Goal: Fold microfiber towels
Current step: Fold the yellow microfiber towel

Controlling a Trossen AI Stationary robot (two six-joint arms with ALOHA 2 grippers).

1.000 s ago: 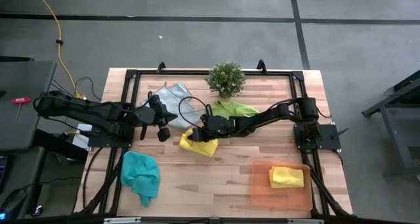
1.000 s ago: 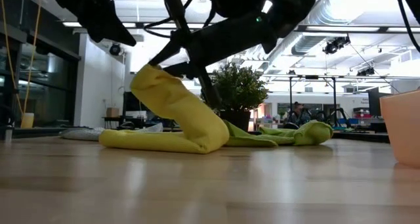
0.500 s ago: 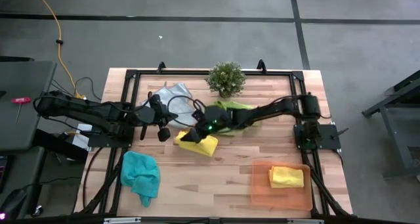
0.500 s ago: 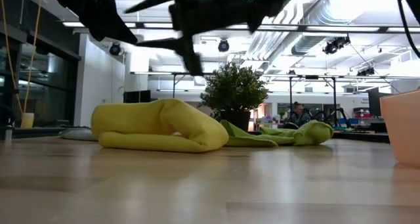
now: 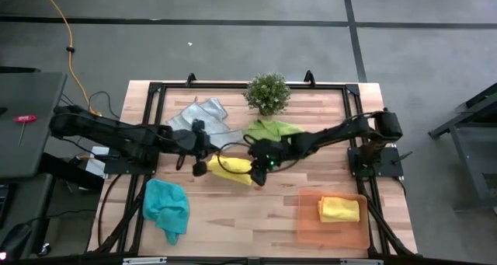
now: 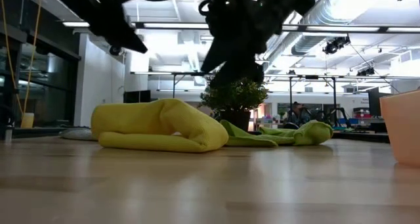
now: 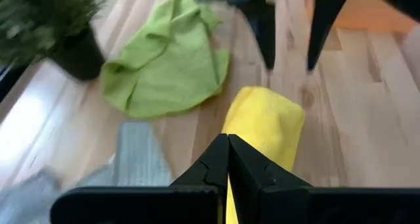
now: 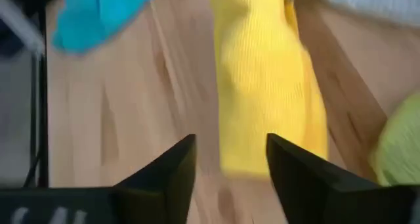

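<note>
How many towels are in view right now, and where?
5: yellow towel mid-table between the grippers, another yellow towel in the orange tray, lime towel by the plant, grey towel rear-left, teal towel front-left.

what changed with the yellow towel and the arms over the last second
The right tool let go of the yellow towel: its raised corner dropped and it now lies folded flat on the table. That tool, now open, moved to the towel's right end. The left tool, shut, moved in to the towel's left end. The other towels, plant and orange tray stayed put.
</note>
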